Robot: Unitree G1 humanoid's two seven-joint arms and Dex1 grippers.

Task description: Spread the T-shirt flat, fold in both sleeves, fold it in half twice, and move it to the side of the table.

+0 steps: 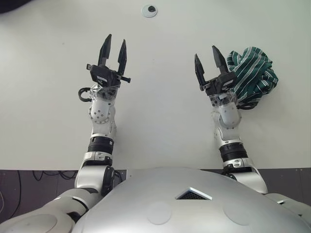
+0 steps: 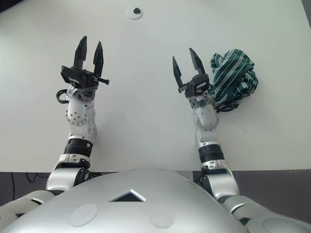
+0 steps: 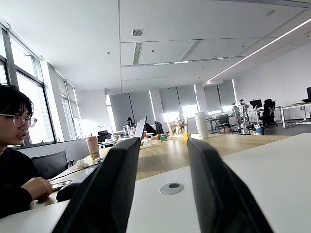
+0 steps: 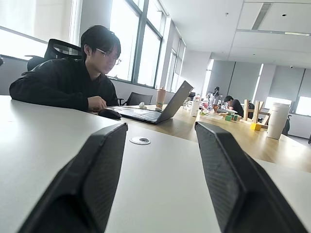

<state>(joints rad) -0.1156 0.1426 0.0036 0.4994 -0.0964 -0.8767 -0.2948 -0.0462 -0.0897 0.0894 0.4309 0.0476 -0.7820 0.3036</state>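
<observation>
Left eye view: the crumpled green-striped cloth T-shirt [image 1: 255, 73] lies just beside the open, empty right gripper [image 1: 205, 52] — left gripper [image 1: 115, 40] likewise spread — so best pinch one outer edge and drag it centreward.

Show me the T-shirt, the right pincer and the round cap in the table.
T-shirt [image 1: 253, 73]: left eye view, middle of the crumpled striped bundle.
right pincer [image 1: 205, 51]: left eye view, midway between its open fingertips.
round cap [image 1: 149, 9]: left eye view, its dark centre hole.
</observation>
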